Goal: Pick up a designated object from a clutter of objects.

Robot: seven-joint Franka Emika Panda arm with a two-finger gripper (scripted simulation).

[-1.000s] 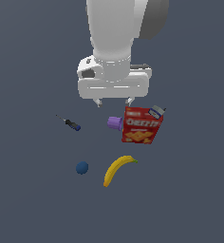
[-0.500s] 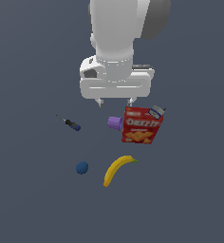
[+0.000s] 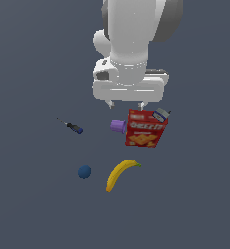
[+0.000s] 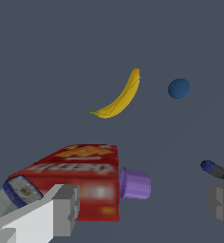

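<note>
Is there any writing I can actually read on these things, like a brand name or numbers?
Red cracker box: white brand lettering across the front, roughly "CHEEZ-IT", but too blurred to read for certain; in the wrist view it is a smear.
Small grey-blue piece: dark blue and white markings, too small to read.
Banana, ball, cup, screwdriver: no writing.

The robot arm (image 3: 136,29) is big, round and shiny white, with a dark grey part at its top. Below it sits a wide white block with rounded ends and a dark patch on one side. The gripper (image 3: 126,104) has two small grey-white fingers (image 4: 61,211) with square, blocky tips.
</note>
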